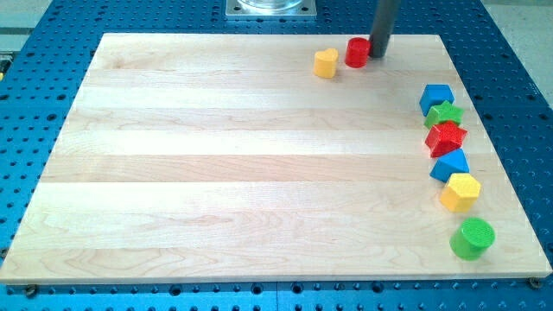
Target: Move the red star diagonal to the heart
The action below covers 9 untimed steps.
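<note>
The red star [446,137] lies near the board's right edge, in a column of blocks. The yellow heart [326,63] sits near the view's top, right of centre. A red cylinder [357,52] stands just right of the heart. My tip [378,55] is at the view's top, touching or nearly touching the right side of the red cylinder, far up and left of the red star.
The column at the right runs from a blue cube [436,97] and a green star [445,113] above the red star to a blue triangle-like block [449,165], a yellow hexagon [460,191] and a green cylinder [472,238] below it. The wooden board [242,164] lies on a blue perforated table.
</note>
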Motion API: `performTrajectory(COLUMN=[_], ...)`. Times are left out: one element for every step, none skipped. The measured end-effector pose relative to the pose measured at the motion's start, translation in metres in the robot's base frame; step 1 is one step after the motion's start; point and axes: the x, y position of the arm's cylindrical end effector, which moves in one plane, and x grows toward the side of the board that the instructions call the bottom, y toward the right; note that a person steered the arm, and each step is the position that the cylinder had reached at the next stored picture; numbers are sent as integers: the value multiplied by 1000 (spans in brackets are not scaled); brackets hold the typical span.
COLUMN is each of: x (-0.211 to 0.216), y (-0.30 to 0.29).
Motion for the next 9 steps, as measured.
performTrajectory(x=[23,45,49,89,189,248,247,239,208], y=[-53,0,62,162,162,137,112,112,77])
